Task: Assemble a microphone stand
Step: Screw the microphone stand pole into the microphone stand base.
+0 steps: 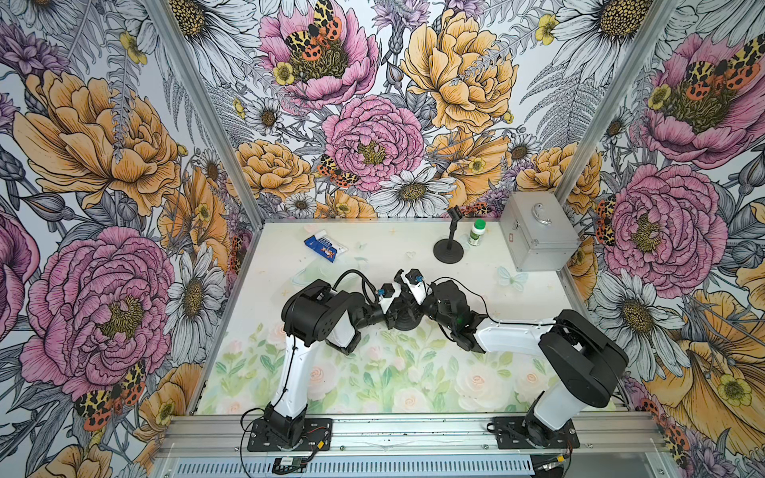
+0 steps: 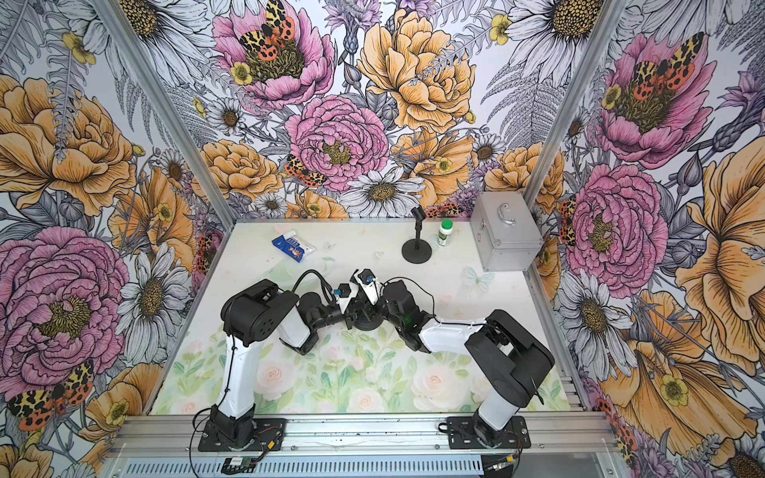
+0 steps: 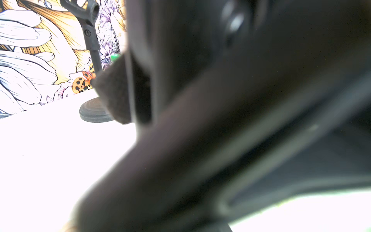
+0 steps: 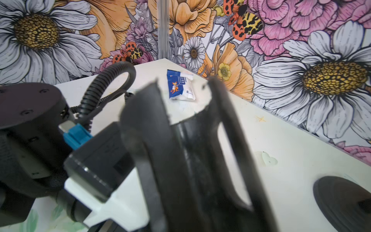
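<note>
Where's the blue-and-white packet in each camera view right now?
Both top views: blue-and-white packet, left of centre, mid-height.
Left wrist: not in it.
Right wrist: upper middle.
Shared landmark: the aluminium corner post behind the packet; the left wrist view misses it too.

Silver case (image 1: 534, 231). Just beside it: bottle (image 1: 477, 233), white with a green cap. Next over: microphone stand (image 1: 448, 244), all black. Well apart from the case: packet (image 1: 325, 248), blue and white with an orange cartoon. Table mat (image 1: 372, 256): white, with pastel pink roses and green leaves. Walls (image 1: 372, 136): pink, orange and white floral print.
</note>
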### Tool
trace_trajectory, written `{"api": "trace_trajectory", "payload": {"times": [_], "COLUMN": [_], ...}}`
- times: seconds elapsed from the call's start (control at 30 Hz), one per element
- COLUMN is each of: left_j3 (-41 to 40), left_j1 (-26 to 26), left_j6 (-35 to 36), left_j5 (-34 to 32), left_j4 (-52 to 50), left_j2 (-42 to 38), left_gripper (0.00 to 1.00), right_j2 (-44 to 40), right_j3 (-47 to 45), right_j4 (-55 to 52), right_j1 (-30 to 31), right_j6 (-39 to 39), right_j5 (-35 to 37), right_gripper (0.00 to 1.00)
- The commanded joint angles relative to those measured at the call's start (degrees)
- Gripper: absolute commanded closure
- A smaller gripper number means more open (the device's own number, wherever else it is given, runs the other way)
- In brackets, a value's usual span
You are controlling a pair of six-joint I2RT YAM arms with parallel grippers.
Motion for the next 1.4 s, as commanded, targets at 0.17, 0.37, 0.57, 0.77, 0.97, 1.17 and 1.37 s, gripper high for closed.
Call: {"api": "trace_trajectory", "payload": {"times": [0.17, 0.37, 0.57, 0.77, 0.97, 1.17, 1.37], "left_j3": [-0.3, -0.2, -0.2, -0.2, -0.3, -0.3, -0.4], "left_j1": [-2.9, -2.8, -2.8, -2.8, -2.8, -3.0, -3.0], "left_j6": [2.4, 2.3, 2.3, 2.3, 2.4, 2.5, 2.6], "left_j5": [3.4, 3.5, 3.5, 3.5, 3.3, 3.1, 2.9], "left_j4": [-2.1, -2.1, -2.2, -2.2, -2.1, -2.2, -2.1], "left_j2": [1.1, 1.2, 1.2, 1.3, 1.3, 1.2, 1.2], "left_gripper": [0.82, 0.82, 0.82, 0.82, 0.82, 0.82, 0.82], "right_j2": [-0.8, 3.2, 8.0, 9.1, 8.2, 4.2, 4.8], "right_j3": [9.4, 15.7, 21.1, 21.6, 20.6, 1.6, -1.4], "right_j4": [-32.4, -34.8, -36.4, -36.5, -35.2, -5.2, -1.9], "right_j1": [-11.9, -14.1, -15.0, -14.9, -12.7, -2.3, 4.5], "right_j6": [-28.2, -30.6, -26.9, -26.5, -18.9, 4.0, 3.2], "right_j5": [-40.4, -44.6, -49.4, -49.6, -30.8, 13.9, 15.8], "right_gripper": [0.51, 0.51, 0.55, 0.83, 1.00, 1.00, 1.00]}}
